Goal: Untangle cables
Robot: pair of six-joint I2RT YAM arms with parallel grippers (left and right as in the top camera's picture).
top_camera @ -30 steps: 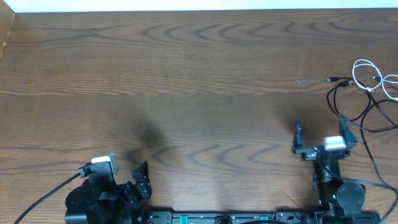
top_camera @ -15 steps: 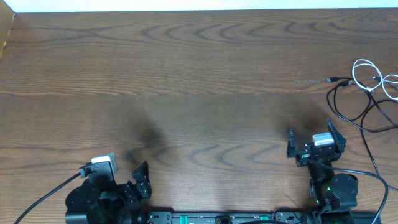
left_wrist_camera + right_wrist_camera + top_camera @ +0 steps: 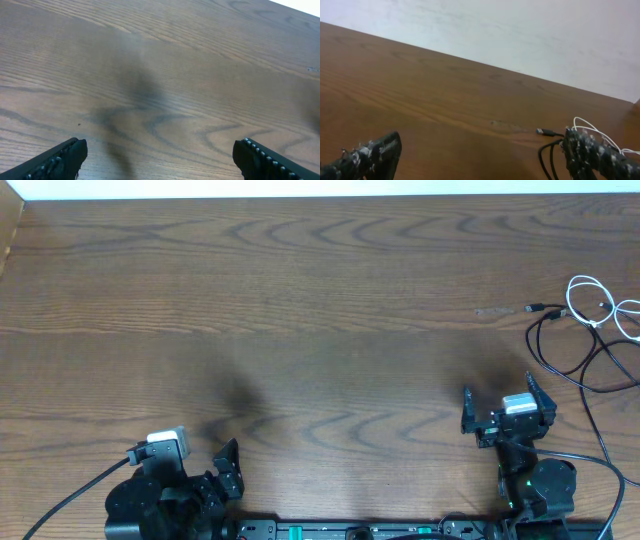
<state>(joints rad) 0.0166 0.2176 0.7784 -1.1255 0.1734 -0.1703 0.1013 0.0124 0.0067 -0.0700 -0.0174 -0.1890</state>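
Observation:
The black cable [image 3: 560,360] and the white cable [image 3: 600,305] lie together at the table's far right, the white one looped, the black one with a plug [image 3: 540,308] pointing left. In the right wrist view the black plug [image 3: 546,132] and white loops [image 3: 592,129] show beside the right finger. My right gripper [image 3: 497,402] is open and empty, in front and to the left of the cables. My left gripper [image 3: 226,465] is open and empty at the front left; its view [image 3: 160,155] shows only bare wood.
The wooden table [image 3: 300,330] fills the view, with a white wall beyond its far edge [image 3: 520,35]. A thick black robot wire [image 3: 70,495] runs off at the front left. Another [image 3: 600,465] runs at the front right.
My right gripper moved a little left and back toward the front edge between one second and half a second ago, then stayed still. The left arm and cables have not moved.

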